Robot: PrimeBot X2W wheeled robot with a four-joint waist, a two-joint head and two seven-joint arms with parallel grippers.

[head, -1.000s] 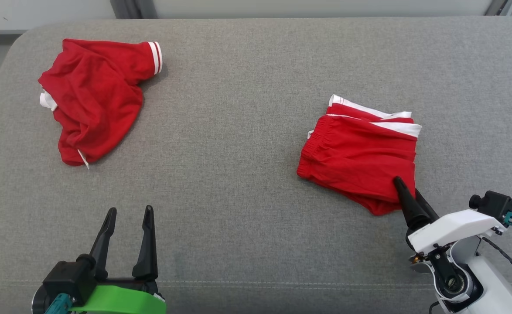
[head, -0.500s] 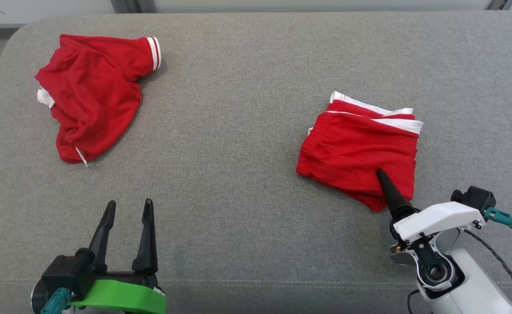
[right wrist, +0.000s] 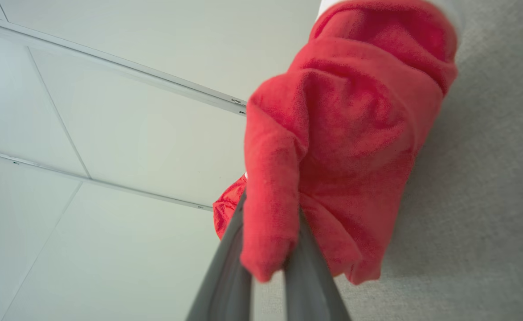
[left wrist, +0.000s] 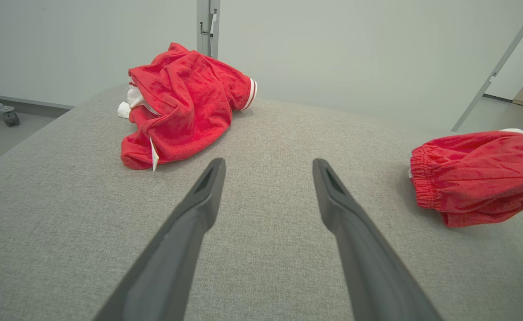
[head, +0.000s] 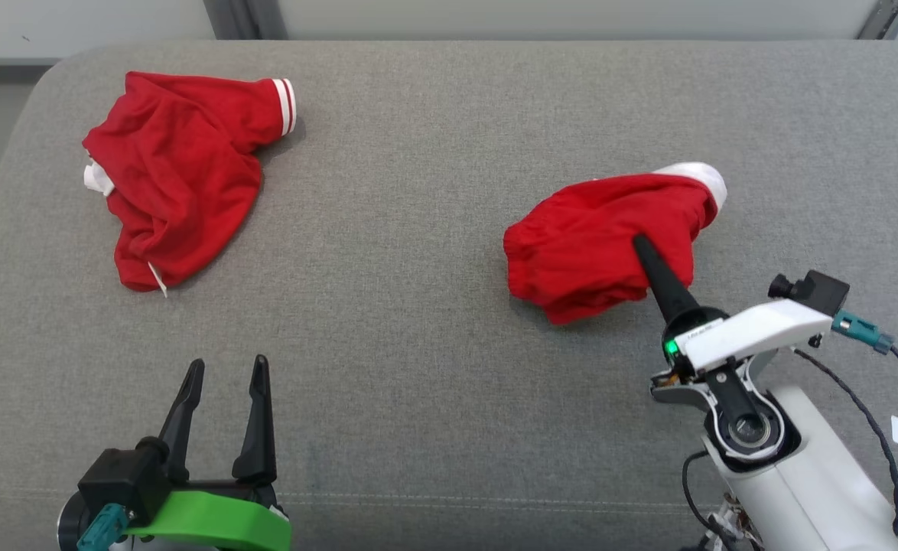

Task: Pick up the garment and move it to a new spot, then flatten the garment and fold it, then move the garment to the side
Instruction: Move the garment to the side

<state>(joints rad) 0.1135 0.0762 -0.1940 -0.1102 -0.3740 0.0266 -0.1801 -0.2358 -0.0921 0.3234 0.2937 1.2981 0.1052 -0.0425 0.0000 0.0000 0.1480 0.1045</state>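
A red garment [head: 579, 252] with a white hem, bunched up, hangs from my right gripper [head: 640, 243], which is shut on a fold of it just above the grey cushion [head: 434, 229]. In the right wrist view the red cloth [right wrist: 346, 133] is pinched between the two grey fingers [right wrist: 226, 276] and droops past them. The left wrist view shows this garment [left wrist: 475, 174] at the right edge. My left gripper [head: 227, 367] rests open near the front left, fingers [left wrist: 199, 209] apart with nothing between them.
A second red garment [head: 181, 168] with white stripes [left wrist: 185, 98] lies crumpled at the far left of the cushion, also seen ahead of the left gripper. The cushion's rounded left corner [head: 28, 99] drops to the floor. A pale wall stands behind.
My right gripper has shut on the folded garment and raised it, moving left and away; the flat fold has become a hanging bunch. The head camera shifted slightly. The left arm stayed put.
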